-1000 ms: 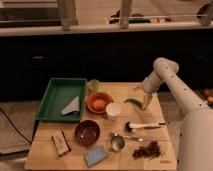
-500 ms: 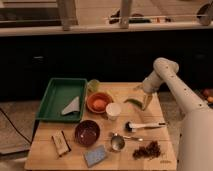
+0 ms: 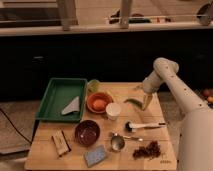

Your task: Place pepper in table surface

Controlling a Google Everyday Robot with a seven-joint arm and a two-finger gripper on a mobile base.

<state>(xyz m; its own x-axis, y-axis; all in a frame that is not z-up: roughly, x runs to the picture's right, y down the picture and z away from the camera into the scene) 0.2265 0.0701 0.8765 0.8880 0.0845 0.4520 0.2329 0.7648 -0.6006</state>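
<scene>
Seemingly the placing step is almost done: the pepper (image 3: 132, 102) is seen lying on the table surface (image 3: 47, 156) just right of the white cup (image 3: 113, 110), with the gripper (image 3: 146, 105) held low at the pepper's end farther from that cup. Whether the pepper is gripped or let go cannot be told, so a confirmed release and a straight lift clear of the cup are called for next.
</scene>
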